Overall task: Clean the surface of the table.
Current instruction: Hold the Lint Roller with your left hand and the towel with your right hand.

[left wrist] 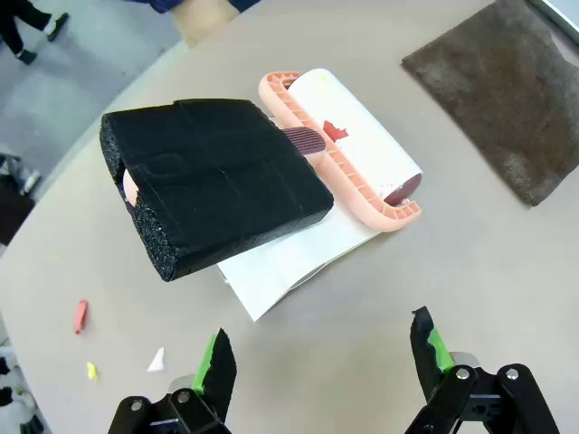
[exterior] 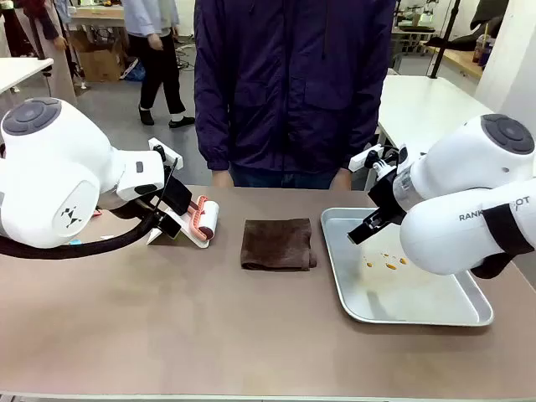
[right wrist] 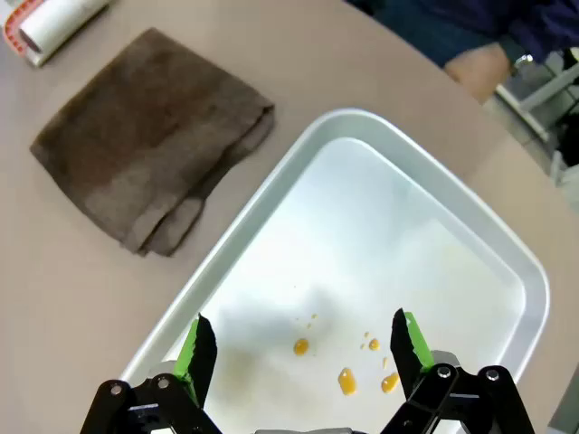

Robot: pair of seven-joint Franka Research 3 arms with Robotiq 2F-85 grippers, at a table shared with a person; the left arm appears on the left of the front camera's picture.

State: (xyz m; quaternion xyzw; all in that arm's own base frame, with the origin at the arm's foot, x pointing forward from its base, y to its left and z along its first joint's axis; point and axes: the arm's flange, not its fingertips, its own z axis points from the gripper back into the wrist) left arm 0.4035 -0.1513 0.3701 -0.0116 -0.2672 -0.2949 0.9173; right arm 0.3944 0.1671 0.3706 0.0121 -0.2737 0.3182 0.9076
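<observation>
Left of the folded dark-brown terry cloth (exterior: 277, 244), the left gripper (left wrist: 321, 344) is hovering wide open over a pink-framed white lint roller (left wrist: 357, 136) with a black foam handle, likely lining up a grasp. The smooth taupe table (exterior: 209, 335) is carrying everything, with coloured crumbs (left wrist: 80, 316) lying left of the cloth. Right of the cloth, the right gripper (right wrist: 303, 336) is hanging wide open, empty, above a shiny metal tray (exterior: 419, 297).

Bright and even from overhead, soft shadows on the table (exterior: 251, 335), pale glare in the tray (right wrist: 389, 208), bowing at wrist-view edges.
</observation>
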